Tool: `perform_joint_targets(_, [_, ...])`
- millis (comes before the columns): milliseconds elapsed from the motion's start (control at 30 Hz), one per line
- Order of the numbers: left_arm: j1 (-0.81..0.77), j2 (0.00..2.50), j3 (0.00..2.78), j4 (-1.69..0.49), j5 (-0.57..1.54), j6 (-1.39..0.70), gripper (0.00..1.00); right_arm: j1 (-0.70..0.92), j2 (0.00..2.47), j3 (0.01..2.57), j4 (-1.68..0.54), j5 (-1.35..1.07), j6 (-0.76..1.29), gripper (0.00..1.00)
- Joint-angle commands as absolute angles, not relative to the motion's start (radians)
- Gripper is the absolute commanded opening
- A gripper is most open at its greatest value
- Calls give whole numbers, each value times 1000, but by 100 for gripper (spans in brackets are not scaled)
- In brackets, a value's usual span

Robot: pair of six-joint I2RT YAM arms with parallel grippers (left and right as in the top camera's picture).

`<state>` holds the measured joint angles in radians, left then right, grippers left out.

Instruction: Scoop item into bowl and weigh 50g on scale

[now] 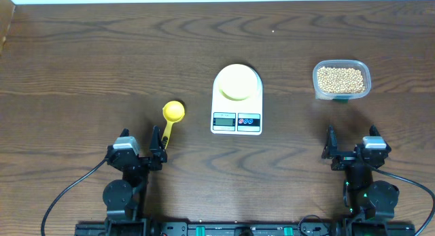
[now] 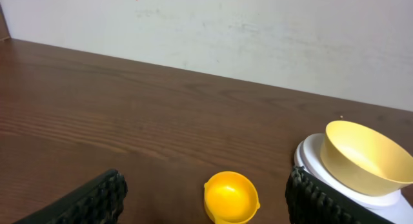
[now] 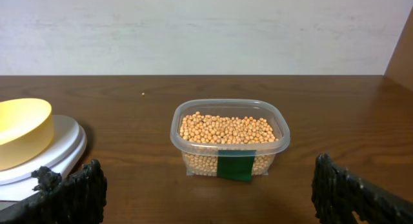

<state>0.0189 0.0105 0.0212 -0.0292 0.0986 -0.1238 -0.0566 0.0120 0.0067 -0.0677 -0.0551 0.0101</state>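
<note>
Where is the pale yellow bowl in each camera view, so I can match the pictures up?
Overhead: the bowl is at the centre, sitting on the scale.
Left wrist: the bowl is at the lower right edge, on the scale.
Right wrist: the bowl is at the left edge, partly cut off, on the scale.
Shared landmark: the white scale under the bowl.
</note>
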Motion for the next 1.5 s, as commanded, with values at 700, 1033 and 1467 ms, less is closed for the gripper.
perform_joint_targets(700, [25,38,57,-123,171,-133,81,-51,12,6,-72,-52,-1,99])
perform_joint_targets(1033, [25,253,200,-131,171,-98,81,-51,12,6,-72,-52,-1,99])
perform_joint_targets(1467, [25,617,465,-211,176,-56,81,-51,12,6,-72,-52,-1,99])
